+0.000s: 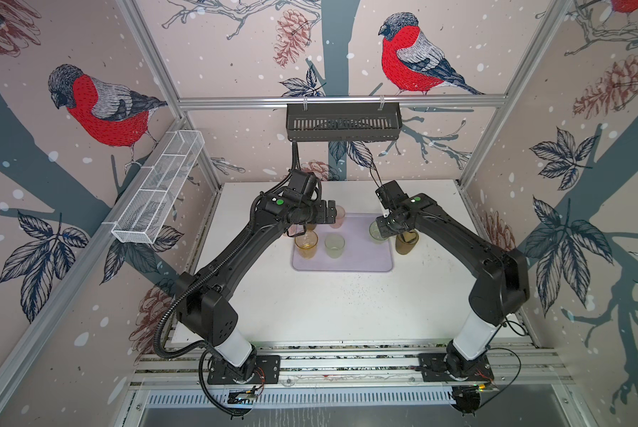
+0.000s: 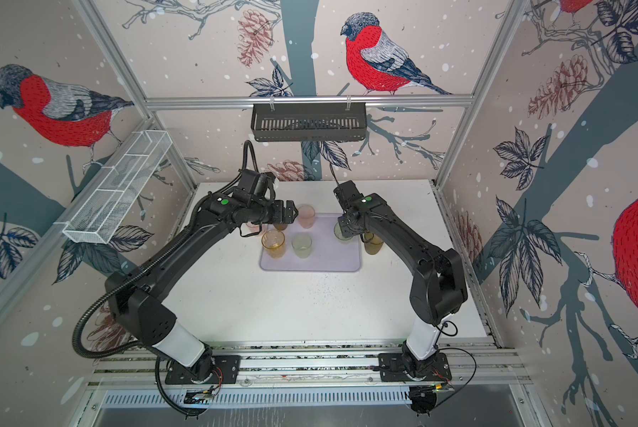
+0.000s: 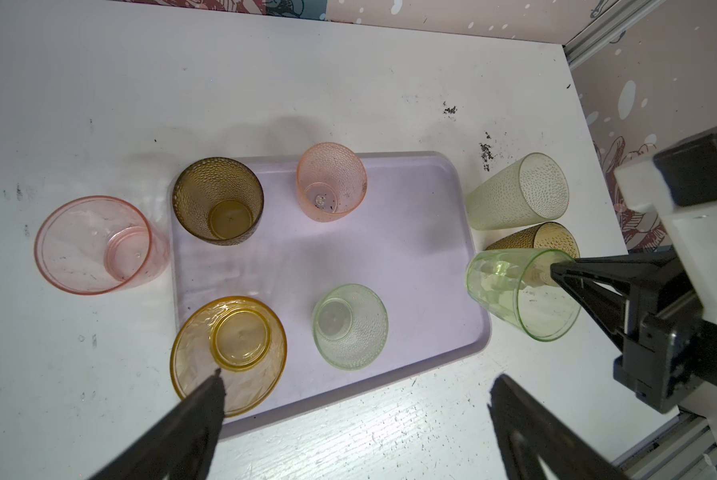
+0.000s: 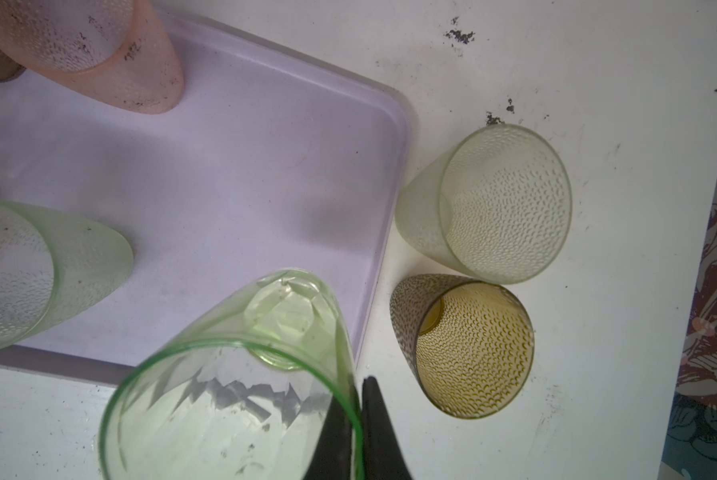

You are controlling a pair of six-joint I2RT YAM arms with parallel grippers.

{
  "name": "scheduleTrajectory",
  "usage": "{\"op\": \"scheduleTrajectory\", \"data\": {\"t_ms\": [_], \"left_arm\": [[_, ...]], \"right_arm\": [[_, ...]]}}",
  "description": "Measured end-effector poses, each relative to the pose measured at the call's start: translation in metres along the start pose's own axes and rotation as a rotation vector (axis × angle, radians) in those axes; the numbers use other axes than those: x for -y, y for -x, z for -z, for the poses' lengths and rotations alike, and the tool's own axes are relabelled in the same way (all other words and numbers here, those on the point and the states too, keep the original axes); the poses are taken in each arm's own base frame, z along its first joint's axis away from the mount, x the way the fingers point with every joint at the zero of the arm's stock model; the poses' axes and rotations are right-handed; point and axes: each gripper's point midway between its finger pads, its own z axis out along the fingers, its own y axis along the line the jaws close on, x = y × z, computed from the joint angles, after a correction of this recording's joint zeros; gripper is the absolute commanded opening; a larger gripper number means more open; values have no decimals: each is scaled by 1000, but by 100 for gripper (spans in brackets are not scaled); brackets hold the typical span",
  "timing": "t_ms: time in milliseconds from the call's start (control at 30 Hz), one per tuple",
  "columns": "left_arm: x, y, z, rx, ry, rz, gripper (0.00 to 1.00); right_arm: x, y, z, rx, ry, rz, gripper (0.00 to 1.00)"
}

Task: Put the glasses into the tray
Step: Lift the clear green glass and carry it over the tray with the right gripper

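Note:
The lilac tray (image 1: 361, 260) (image 3: 410, 232) (image 4: 223, 166) holds a brown glass (image 3: 217, 201), a textured pink glass (image 1: 337, 216) (image 3: 331, 183), an amber glass (image 1: 306, 244) (image 3: 228, 353) and a pale frosted green glass (image 1: 334, 246) (image 3: 350, 326). My right gripper (image 4: 358, 415) (image 1: 380, 229) is shut on the rim of a bright green glass (image 4: 232, 399) (image 3: 523, 291), held tilted at the tray's right edge. My left gripper (image 3: 358, 378) (image 1: 330, 214) hovers open and empty above the tray. On the table stand a clear pink glass (image 3: 95, 245), a tall frosted green glass (image 3: 518, 191) (image 4: 493, 203) and a tall brown glass (image 4: 469, 345) (image 1: 406, 244).
A black slotted basket (image 1: 343, 122) hangs on the back rail and a white wire mesh basket (image 1: 158, 188) on the left rail. Dark crumbs (image 3: 485, 151) lie on the white table beyond the tray. Enclosure walls close in on three sides.

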Motion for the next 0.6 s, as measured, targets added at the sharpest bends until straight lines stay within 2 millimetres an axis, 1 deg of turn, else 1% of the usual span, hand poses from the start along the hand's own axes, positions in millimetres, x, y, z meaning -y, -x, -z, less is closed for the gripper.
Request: {"op": "scheduleTrajectory", "data": {"t_ms": [200, 400, 600], "left_arm": [[-4, 0, 7, 15, 19, 1, 99], [-8, 2, 14, 38, 38, 2, 99], [-10, 4, 22, 57, 51, 10, 99]], "right_arm": [[-7, 12, -15, -6, 6, 11, 2], [-15, 23, -34, -16, 46, 22, 2], [-16, 35, -51, -19, 61, 21, 2]]}}
